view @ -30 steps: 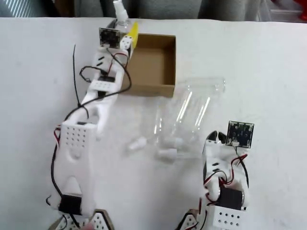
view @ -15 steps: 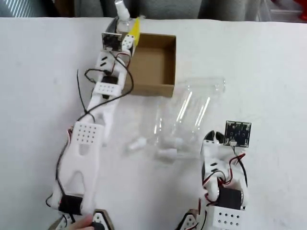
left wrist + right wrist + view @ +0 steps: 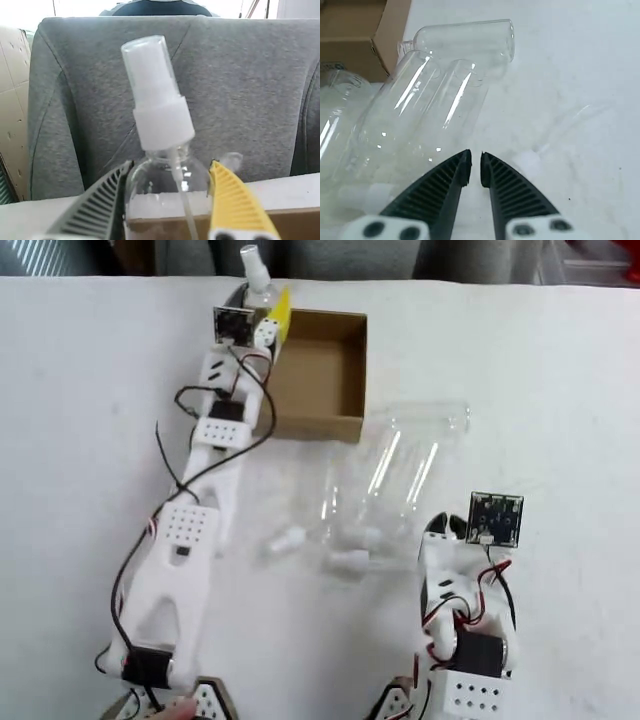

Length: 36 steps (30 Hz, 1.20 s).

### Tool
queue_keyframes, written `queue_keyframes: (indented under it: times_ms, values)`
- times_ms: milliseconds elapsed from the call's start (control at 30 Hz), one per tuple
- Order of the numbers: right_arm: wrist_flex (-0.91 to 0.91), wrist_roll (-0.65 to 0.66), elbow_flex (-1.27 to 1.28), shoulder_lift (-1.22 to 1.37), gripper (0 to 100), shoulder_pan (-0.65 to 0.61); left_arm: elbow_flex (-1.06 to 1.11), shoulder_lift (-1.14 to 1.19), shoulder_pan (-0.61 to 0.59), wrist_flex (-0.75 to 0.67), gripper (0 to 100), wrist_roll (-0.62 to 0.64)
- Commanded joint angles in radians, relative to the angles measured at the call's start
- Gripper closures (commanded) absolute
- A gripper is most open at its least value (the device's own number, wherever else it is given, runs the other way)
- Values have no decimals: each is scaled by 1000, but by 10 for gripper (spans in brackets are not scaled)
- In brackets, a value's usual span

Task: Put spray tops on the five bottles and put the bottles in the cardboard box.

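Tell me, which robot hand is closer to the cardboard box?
Left. The left gripper grips a spray-topped bottle right at the cardboard box's far left corner. The right gripper is on the near side, by the lying bottles, apart from the box.

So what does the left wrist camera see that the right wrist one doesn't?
Left wrist view: a bottle wearing a spray top, held between grey and yellow fingers, with a grey seat back behind. Right wrist view: clear bottles lying on the white table, and black fingers close together, holding nothing. Both: part of the cardboard box.
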Motion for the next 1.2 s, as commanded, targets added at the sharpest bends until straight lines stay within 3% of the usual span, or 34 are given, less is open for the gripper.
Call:
queue_keyframes:
  times_ms: [0,233,400,500,667,900,1167]
  values:
    - [-1,12,9,-8,978,-7,-68,-19,-15,6,976,-6]
    - [-1,12,9,-8,978,-2,-68,-18,-15,8,954,-6]
    - [-1,12,9,-8,978,-1,-68,-21,-15,95,770,0]
    - [-1,12,9,-8,978,-1,-68,-22,-18,114,719,0]
    - [-1,12,9,-8,978,-1,-107,-18,-38,124,740,2]
    - [-1,12,9,-8,978,-2,-221,-16,-44,302,736,2]
    - [-1,12,9,-8,978,-1,-213,-16,-38,313,736,-5]
